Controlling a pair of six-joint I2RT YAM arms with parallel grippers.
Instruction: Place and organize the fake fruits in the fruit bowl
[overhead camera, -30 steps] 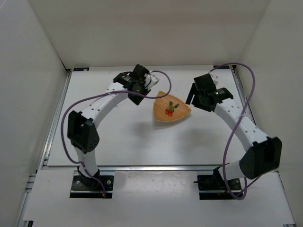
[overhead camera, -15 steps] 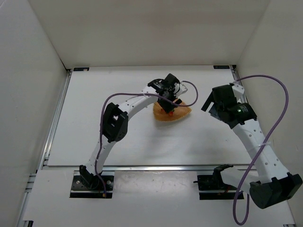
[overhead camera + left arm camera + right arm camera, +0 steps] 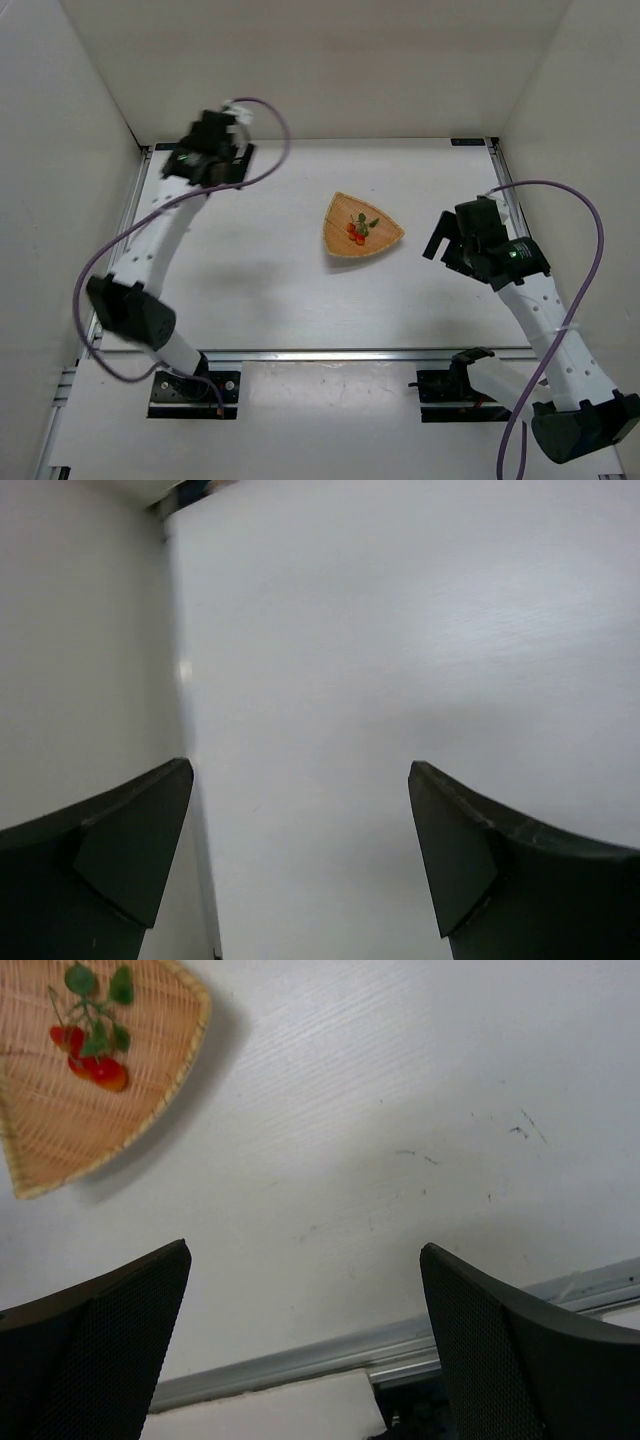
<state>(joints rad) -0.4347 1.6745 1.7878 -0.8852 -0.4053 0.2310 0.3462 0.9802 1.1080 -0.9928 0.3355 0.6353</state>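
Note:
The fruit bowl (image 3: pixel 342 248), a tan woven basket of rounded-triangle shape, lies on the white table right of centre. The fake fruits (image 3: pixel 357 231), small red balls with green leaves, rest inside it. In the right wrist view the fruit bowl (image 3: pixel 60 1125) fills the top left corner with the fake fruits (image 3: pixel 95 1058) in it. My right gripper (image 3: pixel 445 240) hovers to the right of the bowl, apart from it; in its own view the right gripper (image 3: pixel 305 1248) is open and holds nothing. My left gripper (image 3: pixel 205 165) is far off at the back left corner, and its own view shows the left gripper (image 3: pixel 300 767) open and holding nothing.
White enclosure walls stand on three sides; the left wall (image 3: pixel 80 630) is close beside my left gripper. An aluminium rail (image 3: pixel 300 1365) runs along the table's edge below my right gripper. Purple cables (image 3: pixel 560 190) loop off both arms.
My left gripper was over the bowl half a second ago and has swung away to the back left corner, now open. The right gripper has opened wider and shifted slightly nearer.

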